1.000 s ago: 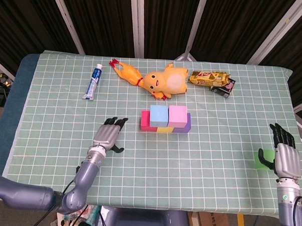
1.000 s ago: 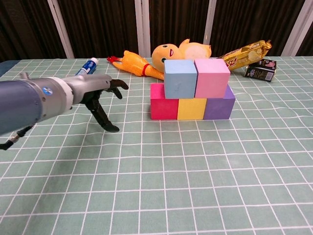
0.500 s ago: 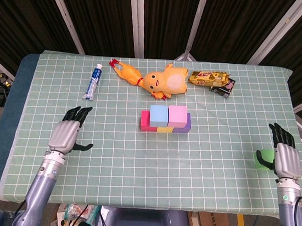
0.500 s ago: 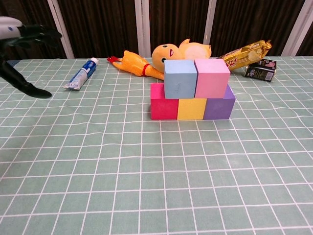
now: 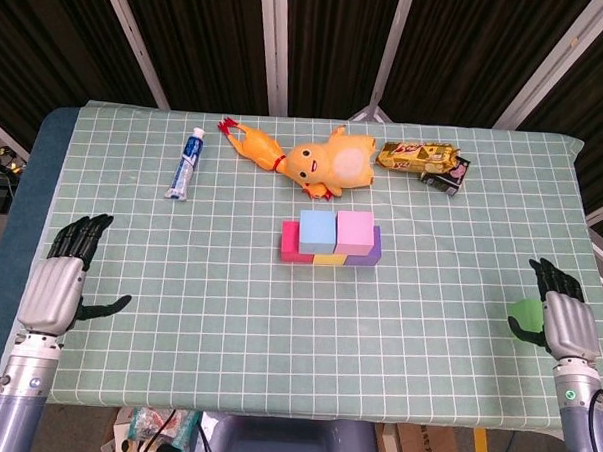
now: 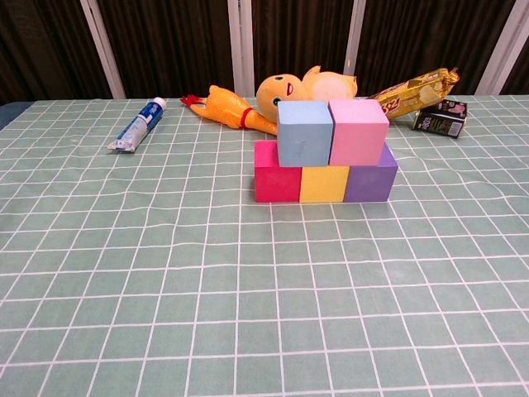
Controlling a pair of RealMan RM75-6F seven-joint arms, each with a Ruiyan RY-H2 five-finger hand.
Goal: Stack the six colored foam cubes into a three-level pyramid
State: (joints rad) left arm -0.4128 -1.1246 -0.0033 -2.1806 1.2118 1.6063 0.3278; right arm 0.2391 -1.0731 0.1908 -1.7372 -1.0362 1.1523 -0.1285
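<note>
Nearest, at 8 o'clock: left hand (image 5: 54, 287) released, fingers spread, grasping nothing. At 4 o'clock: right hand (image 5: 568, 323) touching the green cube (image 5: 524, 316); grasp uncertain, cannot tell. Mid-table: bottom row of magenta cube (image 6: 276, 173), yellow cube (image 6: 323, 184), purple cube (image 6: 369, 176), touching, long axis 9-to-3. On top: blue cube (image 6: 304, 133), pink cube (image 6: 358, 131). Beyond, at 12: duck toy (image 6: 307, 86).

Green-checked tablecloth (image 6: 165, 289); blue cube (image 6: 304, 133), pink cube (image 6: 358, 131).

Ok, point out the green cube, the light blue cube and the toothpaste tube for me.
green cube (image 5: 526, 316), head view, its visible left part beside the right hand.
light blue cube (image 6: 304, 133), chest view, front face.
toothpaste tube (image 6: 136, 128), chest view, mid-body.
</note>
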